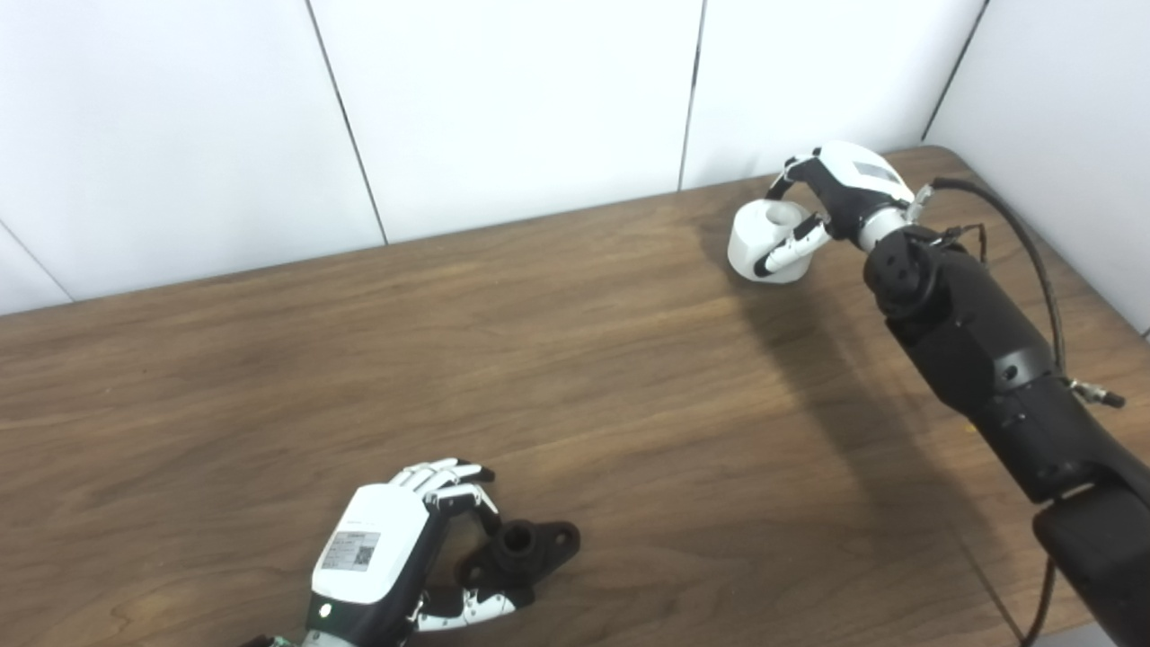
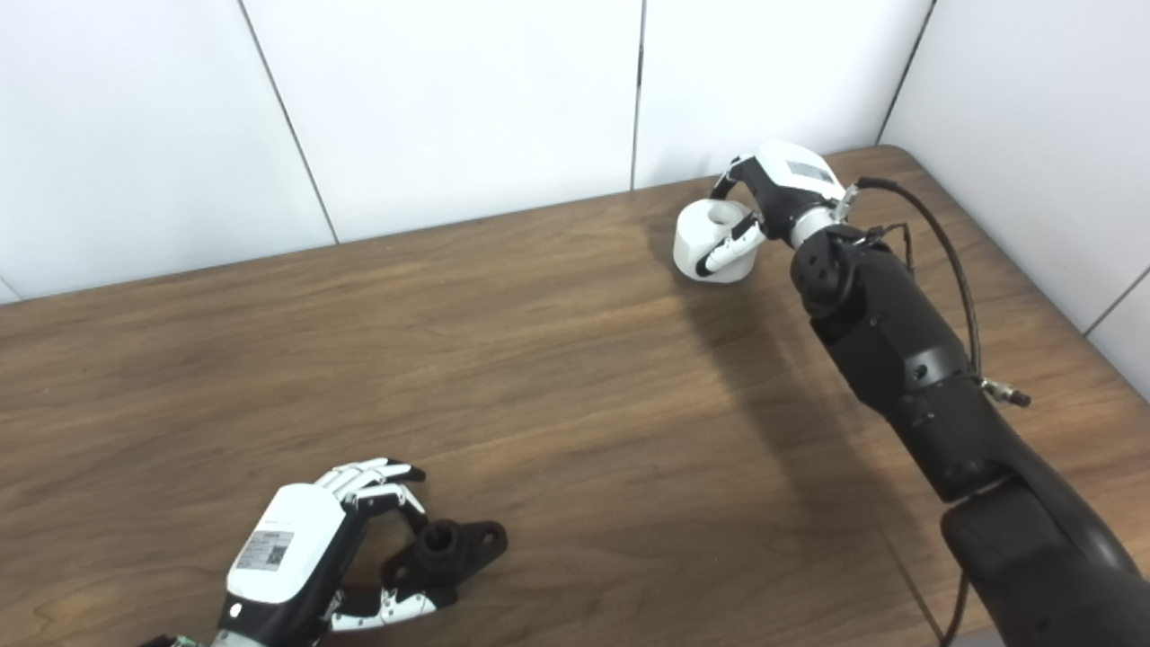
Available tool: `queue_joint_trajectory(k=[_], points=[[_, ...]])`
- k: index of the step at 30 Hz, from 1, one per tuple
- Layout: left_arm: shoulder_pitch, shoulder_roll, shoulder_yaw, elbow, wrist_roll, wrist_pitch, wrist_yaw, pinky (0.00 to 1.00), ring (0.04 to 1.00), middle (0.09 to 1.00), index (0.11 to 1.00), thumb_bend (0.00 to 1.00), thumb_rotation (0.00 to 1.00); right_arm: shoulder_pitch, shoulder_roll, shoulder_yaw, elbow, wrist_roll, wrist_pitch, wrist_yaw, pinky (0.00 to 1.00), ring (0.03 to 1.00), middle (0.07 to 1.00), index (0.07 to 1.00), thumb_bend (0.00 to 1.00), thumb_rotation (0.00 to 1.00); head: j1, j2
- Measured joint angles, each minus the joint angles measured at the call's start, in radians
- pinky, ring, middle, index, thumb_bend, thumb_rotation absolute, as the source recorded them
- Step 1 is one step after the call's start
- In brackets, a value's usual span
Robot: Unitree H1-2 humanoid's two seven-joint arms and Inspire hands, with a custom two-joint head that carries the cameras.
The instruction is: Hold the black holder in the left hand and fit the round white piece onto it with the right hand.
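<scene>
Brown tabletop [image 1: 557, 359]: right hand [image 1: 831, 202] fingers wrap round white piece [image 1: 764, 241], far corner. Left hand [image 1: 395, 548] fingers curl on black holder [image 1: 526, 553], well apart, near edge.

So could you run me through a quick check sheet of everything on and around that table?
Surface: brown wooden table, bare in the middle.
Job's things: black holder at the near edge; round white piece at the far right.
Clutter: nothing seen.
Hands: left hand around the holder, grip unclear; right hand with fingers around the white piece.
Cables: black cable looping along the right arm.
Surroundings: white panelled walls behind and to the right.
</scene>
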Motion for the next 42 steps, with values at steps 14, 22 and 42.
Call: queue_joint_trajectory(k=[14,22,42], points=[[0.0,0.0,0.0,-0.001,0.0,0.0,-0.001,0.79,0.821,0.775,0.488,0.52,0.05,0.017,0.001,-0.011,-0.005,0.001,-0.06,-0.06,0.81,0.923,0.806,0.485,0.52,0.13,0.0,-0.001],[-0.002,0.0,0.0,0.0,0.0,0.0,0.0,0.79,0.819,0.773,0.488,0.52,0.05,0.019,0.001,-0.01,-0.005,-0.008,-0.078,-0.071,0.81,0.914,0.794,0.485,0.52,0.13,0.008,0.0],[-0.004,-0.05,-0.02,-0.008,0.053,0.051,-0.014,0.81,0.833,0.784,0.488,0.52,0.05,0.15,-0.036,-0.014,-0.578,-0.036,-0.056,0.173,0.77,0.898,0.781,0.484,0.52,0.13,0.173,0.052]])
